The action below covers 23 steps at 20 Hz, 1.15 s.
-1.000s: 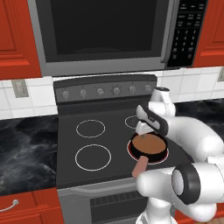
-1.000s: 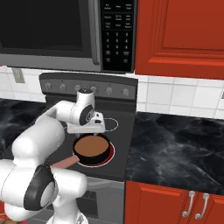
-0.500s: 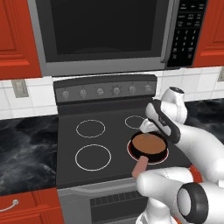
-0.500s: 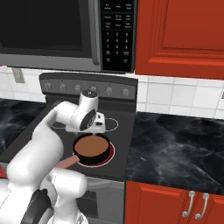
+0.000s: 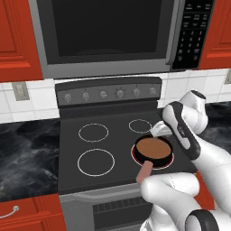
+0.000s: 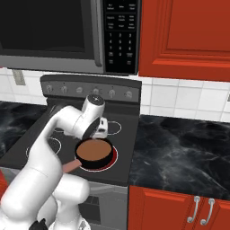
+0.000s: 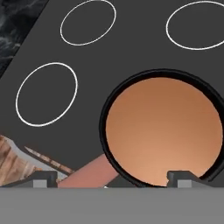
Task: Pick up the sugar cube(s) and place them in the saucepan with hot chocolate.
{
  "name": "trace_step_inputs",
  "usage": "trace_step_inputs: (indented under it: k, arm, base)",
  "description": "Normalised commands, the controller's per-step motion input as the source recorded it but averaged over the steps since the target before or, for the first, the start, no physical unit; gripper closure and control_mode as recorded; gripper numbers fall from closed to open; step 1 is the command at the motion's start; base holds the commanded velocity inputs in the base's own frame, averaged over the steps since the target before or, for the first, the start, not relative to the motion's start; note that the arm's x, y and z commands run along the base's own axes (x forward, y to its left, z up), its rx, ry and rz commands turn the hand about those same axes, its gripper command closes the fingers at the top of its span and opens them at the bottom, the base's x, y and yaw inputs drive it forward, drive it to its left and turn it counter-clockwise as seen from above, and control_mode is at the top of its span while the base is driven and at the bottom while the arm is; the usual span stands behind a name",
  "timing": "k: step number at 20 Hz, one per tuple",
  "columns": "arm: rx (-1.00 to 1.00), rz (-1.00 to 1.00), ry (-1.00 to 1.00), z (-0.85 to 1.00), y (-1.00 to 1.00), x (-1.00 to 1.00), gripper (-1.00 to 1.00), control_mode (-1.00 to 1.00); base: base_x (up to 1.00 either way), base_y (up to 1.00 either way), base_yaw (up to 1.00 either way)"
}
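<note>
Black stove, saucepan on the front right burner, arm bent over it.

The stove (image 5: 76, 144) fills the space under the microwave (image 5: 108, 36). The saucepan with hot chocolate (image 5: 154, 150) sits on the glowing red burner (image 6: 112, 157), its pinkish handle (image 7: 89, 173) pointing toward the stove's front edge. The gripper (image 7: 111, 178) hangs above the pan, its jaws spread wide and holding nothing. I can't make out the sugar cube.

Black glass stove top (image 5: 108, 149) with white burner rings lies directly below the claw; a grey control panel with knobs (image 5: 108, 94) stands behind it. Above hangs a steel microwave (image 5: 108, 36) — red cabinets (image 6: 184, 38) flank it. White tile backsplash (image 6: 179, 96) behind; black marble counter (image 6: 179, 152) to the right, red lower doors (image 6: 179, 211) under it.
</note>
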Motion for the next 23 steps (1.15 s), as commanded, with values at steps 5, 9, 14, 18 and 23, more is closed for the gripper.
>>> trace_step_inputs:
  k: [5, 9, 14, 18, 23]
  arm:
    - [0.1, 0.09, -0.04, 0.22, 0.0, -0.84, -1.0, -1.0]
    - [0.08, 0.1, -0.02, 0.18, 0.14, -1.0, -1.0, -1.0]
    - [0.02, 0.03, 0.0, 0.23, 0.47, -0.94, -1.0, -1.0]
    - [0.01, 0.03, 0.0, 0.47, 0.61, -0.34, -1.0, -1.0]
    - [0.01, 0.0, 0.01, 0.66, 0.84, -0.01, -1.0, -1.0]
  base:
    - [0.0, 0.0, 0.0]
    - [0.0, 0.0, 0.0]
    - [0.0, 0.0, 0.0]
    - [0.0, 0.0, 0.0]
    - [0.0, 0.0, 0.0]
